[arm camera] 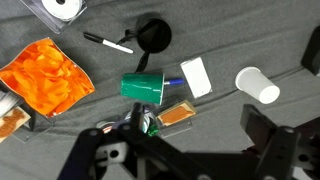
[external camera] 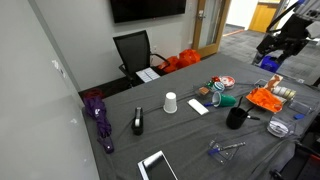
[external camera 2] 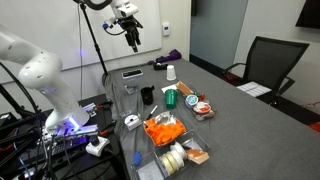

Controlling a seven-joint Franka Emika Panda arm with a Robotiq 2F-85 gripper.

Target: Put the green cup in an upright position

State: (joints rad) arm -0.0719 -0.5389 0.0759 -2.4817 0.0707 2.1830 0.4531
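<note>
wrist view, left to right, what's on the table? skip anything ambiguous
orange crumpled pile → green cup, lying on its side → white flat block → white cup. Left out: the black mug and the marker, since both overlap the green cup's span.

The green cup (arm camera: pixel 143 87) was a small, plain, dark teal-green plastic cup with tapered sides. It lay tipped over on its side on the grey table (arm camera: pixel 230 30), not upright. In the wrist view it sat near the black mug (arm camera: pixel 152 35) without touching it.
</note>
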